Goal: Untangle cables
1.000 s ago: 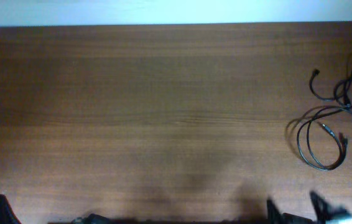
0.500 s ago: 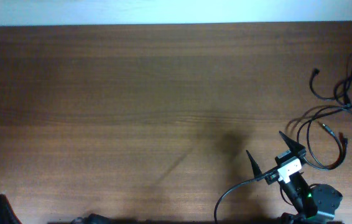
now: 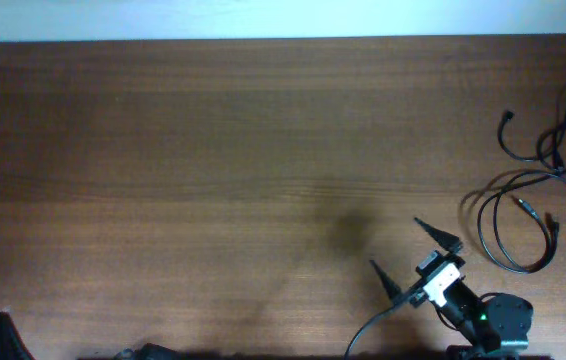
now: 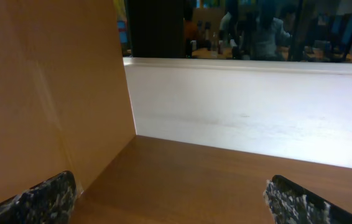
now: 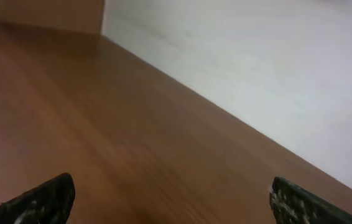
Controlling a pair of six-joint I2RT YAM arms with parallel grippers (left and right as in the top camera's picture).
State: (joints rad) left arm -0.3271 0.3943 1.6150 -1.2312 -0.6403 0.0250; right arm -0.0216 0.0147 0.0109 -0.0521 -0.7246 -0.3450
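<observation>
The cables (image 3: pixel 523 205) are thin black cords lying in loose tangled loops at the right edge of the table, with small plug ends showing. My right gripper (image 3: pixel 413 258) is open and empty over the front right of the table, to the left of the cables and apart from them. Its wrist view shows only bare wood between its fingertips (image 5: pixel 170 199). My left gripper is only two black tips (image 3: pixel 5 335) at the front left edge in the overhead view. Its wrist view shows its fingers wide open and empty (image 4: pixel 176 199).
The wooden table (image 3: pixel 223 170) ends at a pale wall (image 3: pixel 263 18) along the back. A wooden side panel (image 4: pixel 45 93) stands at the table's left edge. A thick black arm cable (image 3: pixel 368 330) trails from the right arm.
My right arm came down and forward into view from the front edge, then shifted left and turned, pointing away from the cables. The cables and the left gripper have not moved.
</observation>
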